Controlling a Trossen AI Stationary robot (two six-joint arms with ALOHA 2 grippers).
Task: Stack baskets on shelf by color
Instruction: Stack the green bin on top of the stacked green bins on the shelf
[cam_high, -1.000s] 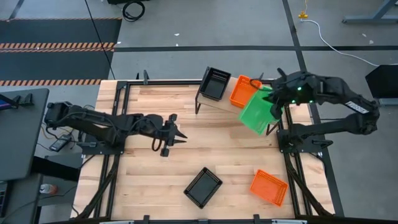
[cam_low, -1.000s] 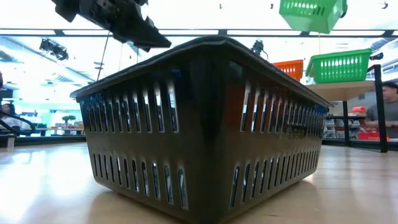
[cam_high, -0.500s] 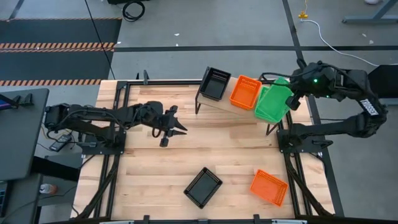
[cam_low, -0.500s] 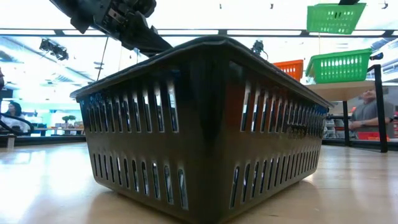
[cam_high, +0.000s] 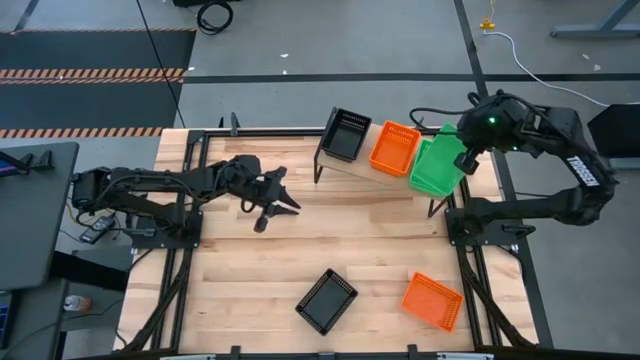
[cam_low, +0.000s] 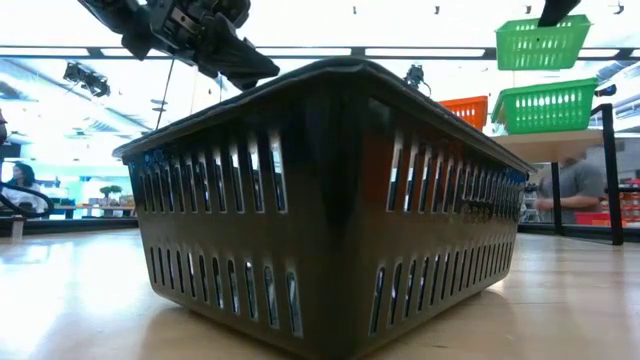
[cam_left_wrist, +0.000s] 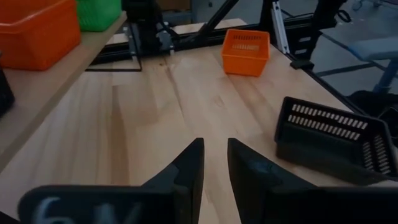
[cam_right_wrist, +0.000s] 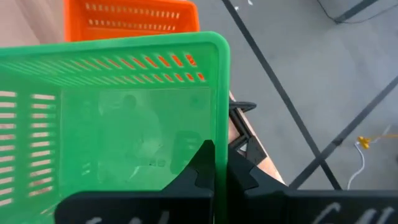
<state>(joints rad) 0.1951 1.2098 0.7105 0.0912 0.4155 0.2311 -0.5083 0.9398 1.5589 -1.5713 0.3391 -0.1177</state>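
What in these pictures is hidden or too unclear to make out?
- Low view: the black basket up close fills the frame and hides most of the table behind it.
- High view: the held green basket covers whatever sits beneath it on the shelf.
- Low view: the person behind the shelf is blurred.

On the light wooden plank shelf (cam_high: 352, 170) with thin black legs sit a black plastic mesh basket (cam_high: 346, 134), an orange mesh basket (cam_high: 393, 147) and a green mesh basket (cam_low: 545, 105), side by side. Above that green one I hold a second green mesh basket (cam_high: 437, 166) by its rim. On my slatted tabletop lie another black basket (cam_high: 326, 300), turned askew, and another orange basket (cam_high: 432, 300).
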